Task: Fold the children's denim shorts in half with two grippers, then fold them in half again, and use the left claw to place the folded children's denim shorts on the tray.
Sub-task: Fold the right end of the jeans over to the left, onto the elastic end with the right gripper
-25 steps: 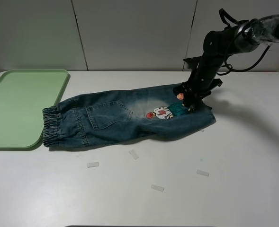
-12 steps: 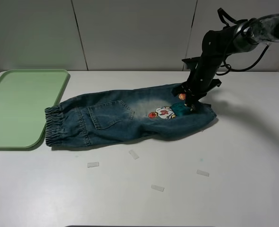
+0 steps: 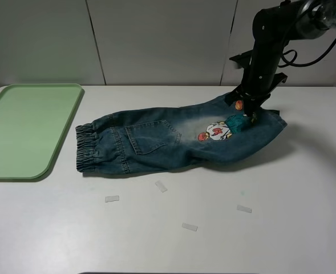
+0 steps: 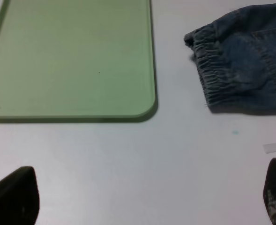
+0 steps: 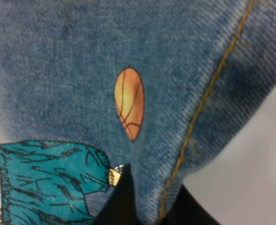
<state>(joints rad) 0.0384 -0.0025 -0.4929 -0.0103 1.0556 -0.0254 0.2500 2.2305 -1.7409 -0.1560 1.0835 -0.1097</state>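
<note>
- The children's denim shorts (image 3: 156,140), blue-green washed denim with a gathered elastic waistband (image 3: 88,149), lie stretched across the middle of the white counter (image 3: 282,228) in the high view. The waistband is toward the left and the leg end toward the right.
- The back faces up: a stitched back pocket (image 3: 153,137) sits near the centre, and a colourful cartoon patch (image 3: 216,131) lies right of centre.
- My right pincer (image 3: 249,111) reaches down from the upper right of the frame and is clenched on the shorts just above the cartoon patch, near the leg end. The cloth bunches up toward it there.
- Through my right wrist camera, denim fills nearly everything. I see an orange basketball motif (image 5: 129,103), a teal printed area (image 5: 44,183) and a yellow-stitched seam (image 5: 198,108). A fold of cloth is pinched between my dark fingers (image 5: 119,206).
- My left pincer (image 4: 145,201) is released. Its two black fingertips stand wide apart over bare counter and touch nothing. The high view does not show it.
- The large pale green rectangular plastic tray (image 3: 19,165), with rounded corners and a low rim, lies flat at the left edge of the frame. It is near the waistband but apart from it, with a strip of counter between.
- A few small pale scraps (image 3: 112,198) lie on the counter in the lower middle of the frame, below the shorts.
</note>
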